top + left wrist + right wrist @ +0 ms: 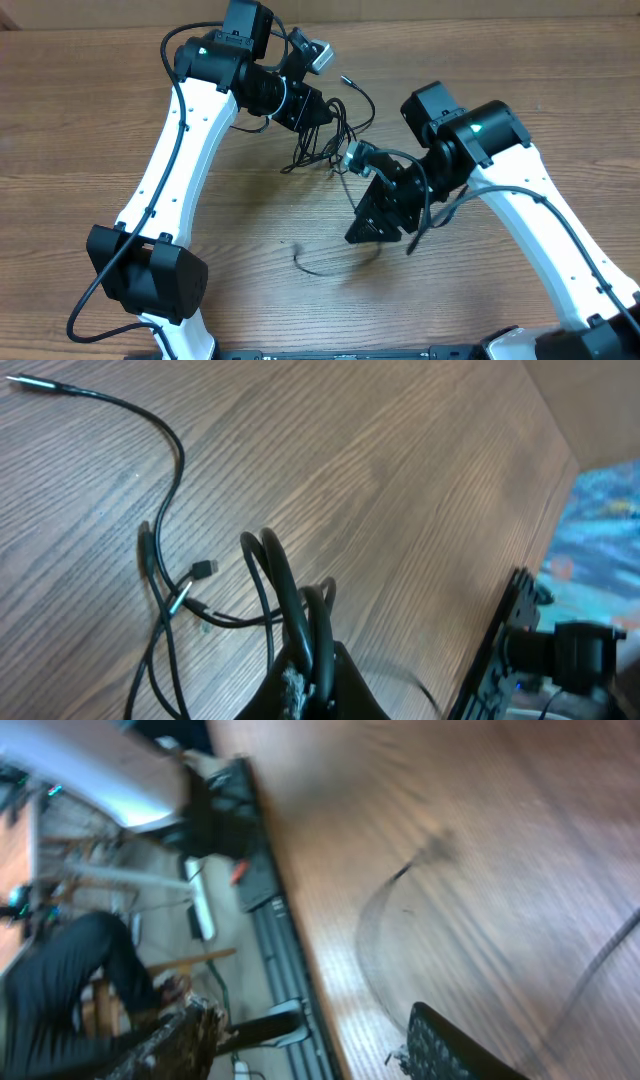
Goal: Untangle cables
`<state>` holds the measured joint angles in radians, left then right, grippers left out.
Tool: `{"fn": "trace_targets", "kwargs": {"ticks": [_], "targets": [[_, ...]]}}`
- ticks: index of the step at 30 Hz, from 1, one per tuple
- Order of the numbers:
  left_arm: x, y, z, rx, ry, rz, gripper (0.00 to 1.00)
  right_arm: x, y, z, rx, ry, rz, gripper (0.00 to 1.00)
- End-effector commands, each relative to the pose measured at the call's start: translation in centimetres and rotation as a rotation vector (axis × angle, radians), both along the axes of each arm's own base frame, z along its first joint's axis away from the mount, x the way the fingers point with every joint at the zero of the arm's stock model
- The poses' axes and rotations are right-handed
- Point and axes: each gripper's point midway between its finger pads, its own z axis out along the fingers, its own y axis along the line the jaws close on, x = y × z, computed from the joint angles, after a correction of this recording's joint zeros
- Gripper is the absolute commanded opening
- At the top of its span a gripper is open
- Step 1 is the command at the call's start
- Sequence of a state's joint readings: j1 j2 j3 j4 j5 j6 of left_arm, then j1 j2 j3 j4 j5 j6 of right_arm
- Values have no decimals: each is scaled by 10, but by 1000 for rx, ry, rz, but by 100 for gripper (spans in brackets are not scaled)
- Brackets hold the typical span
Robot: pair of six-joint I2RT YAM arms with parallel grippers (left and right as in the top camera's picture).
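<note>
**Table** [500, 60]: bare wood grain, smooth.
Risk: a tugged cord may slide across it instead of pulling free, so you drag the knot along and do not open it.

**Left arm** [185, 130], **right arm** [530, 200]: one comes in from the near left, the other from the near right. Their wrists are close together over the middle.
Risk: a wide swing by either could bump the other, or hook a strand on a wrist housing.

**Left hand** [310, 685]: fingers together, clamped on the cables [333, 135], with several loops standing up out of the grip.
Risk: you appear to hold more than one strand. Lifting or pulling from here would likely tighten the knot and strain the thin cords.

**Right hand** [310, 1055]: fingers apart with nothing between them, high over the middle of the table. Its own view is smeared.
Risk: you have a poor read of where to pinch. If you close now, you may miss or take the wrong strand.

**Cables**: the main tangle is at the far middle, trailing from the left hand down onto the table.

**Loose cord** [318, 268]: it lies in a curve on the near side of the right hand, apart from the tangle. You cannot tell whether it runs on beneath that hand.
Risk: the arm could sweep it off toward the near edge.

**Plugs** [200, 570]: small ends lie within the strands. One silver-tipped end [25, 382] is stretched well clear of the rest.
Risk: the heads are wider than the cord and may catch in a loop as you draw a strand through.
</note>
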<state>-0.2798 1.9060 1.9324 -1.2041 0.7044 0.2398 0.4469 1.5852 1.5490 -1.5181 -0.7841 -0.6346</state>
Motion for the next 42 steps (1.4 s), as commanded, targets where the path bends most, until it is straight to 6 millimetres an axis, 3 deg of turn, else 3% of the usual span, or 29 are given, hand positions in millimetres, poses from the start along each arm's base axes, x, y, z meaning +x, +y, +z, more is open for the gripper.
{"fn": "trace_targets", "kwargs": {"ticks": [1, 4, 6, 8, 10, 12, 14, 18, 19, 20, 28, 34, 42], "targets": [[0, -2, 6, -23, -54, -63, 5, 20, -9, -13, -145, 10, -143, 60], [0, -2, 5, -17, -53, -61, 4, 39, -15, -21, -212, -4, -259, 63], [0, -1, 4, -13, -54, -59, 9, 53, -21, -24, -254, -8, -360, 72], [0, 0, 3, -1, -52, -55, 28, 67, -29, -26, -284, -8, -455, 91], [0, 3, 0, 20, -47, -47, 40, 75, -35, -27, -301, -6, -514, 99], [0, 7, -4, 50, -43, -37, 50, 81, -40, -28, -306, -5, -556, 100], [0, 11, -7, 74, -38, -29, 70, 85, -41, -27, -304, -3, -578, 100], [-1, 18, -14, 123, -21, -8, 85, 88, -46, -28, -313, -8, -594, 100], [-1, 24, -18, 161, -14, 7, 95, 89, -50, -29, -325, -11, -604, 100], [-1, 27, -21, 183, -2, 26, 98, 91, -53, -30, -338, -13, -622, 100], [-5, 60, -63, 365, 172, 270, 99, 111, -91, -40, -515, -49, -882, 100], [-27, 88, -105, 513, 339, 440, 97, 113, -96, -41, -534, -23, -969, 100], [-45, 96, -134, 566, 432, 489, 100, 113, -96, -41, -533, -24, -969, 100]]}}
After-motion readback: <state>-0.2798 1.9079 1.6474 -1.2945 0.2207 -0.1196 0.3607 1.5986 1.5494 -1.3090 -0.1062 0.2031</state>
